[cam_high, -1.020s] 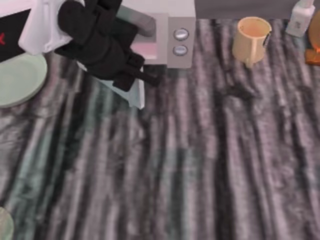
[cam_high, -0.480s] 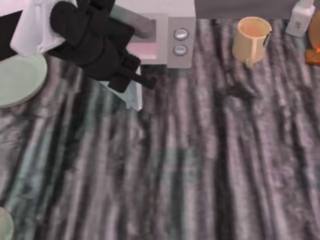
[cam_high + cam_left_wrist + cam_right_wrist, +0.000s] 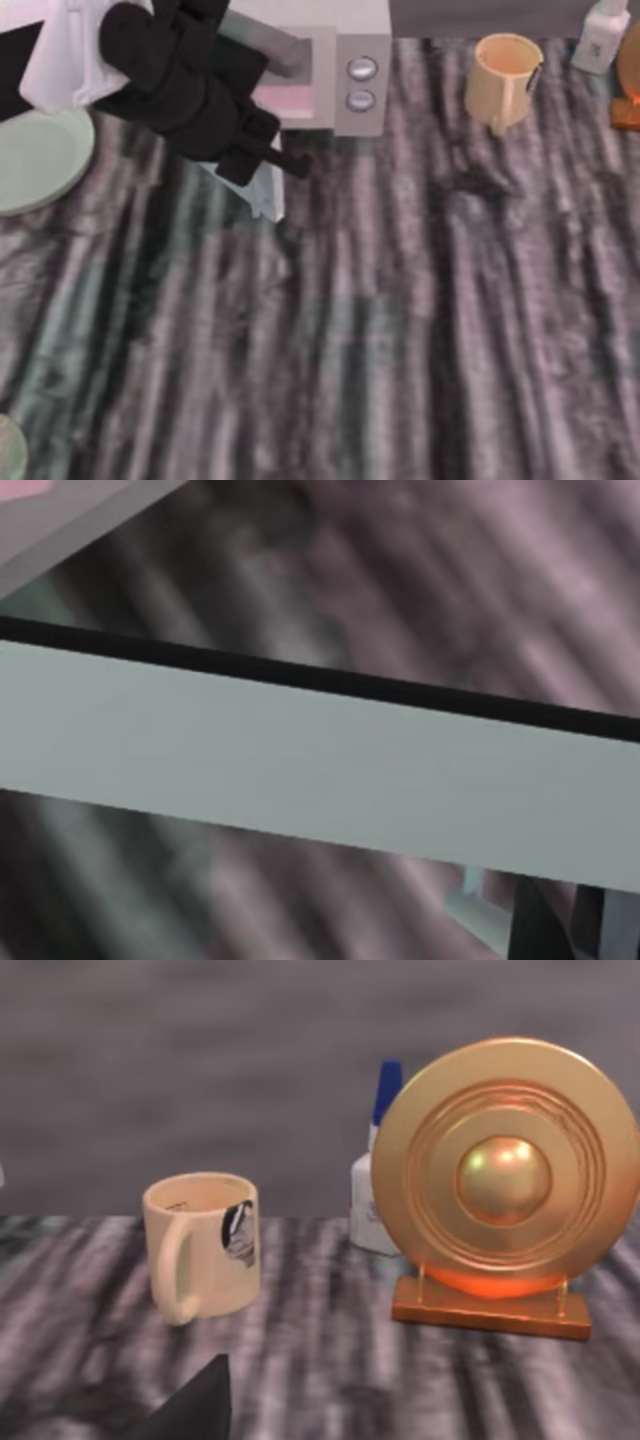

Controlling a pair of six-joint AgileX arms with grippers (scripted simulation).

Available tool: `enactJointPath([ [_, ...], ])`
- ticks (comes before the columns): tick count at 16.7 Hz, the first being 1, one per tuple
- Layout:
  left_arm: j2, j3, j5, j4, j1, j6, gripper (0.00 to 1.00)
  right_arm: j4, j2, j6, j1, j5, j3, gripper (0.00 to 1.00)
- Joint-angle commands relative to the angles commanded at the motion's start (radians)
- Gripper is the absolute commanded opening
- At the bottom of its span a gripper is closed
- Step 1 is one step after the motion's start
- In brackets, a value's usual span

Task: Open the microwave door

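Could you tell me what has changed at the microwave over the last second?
The left gripper moved left and slightly down in the top view, and the microwave door, swung out from the microwave, shifted slightly the same way with it. Since half a second ago almost nothing has moved. The mug, green plate, white bottle and table stayed put.

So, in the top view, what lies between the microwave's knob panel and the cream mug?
Nothing: only bare streaked table separates the microwave and the cream mug, as the top view shows.
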Motion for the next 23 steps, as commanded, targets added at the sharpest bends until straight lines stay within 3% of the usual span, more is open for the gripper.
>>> enactJointPath([
  [12,0.002,-0.003,0.008,0.000,-0.003,0.000,0.00,0.000,0.000,0.000,0.000,0.000,0.000,1.00],
  [19,-0.045,-0.059,0.083,-0.016,0.056,0.148,0.00,0.000,0.000,0.000,0.000,0.000,0.000,1.00],
  [23,-0.055,-0.062,0.092,-0.013,0.062,0.163,0.00,0.000,0.000,0.000,0.000,0.000,0.000,1.00],
])
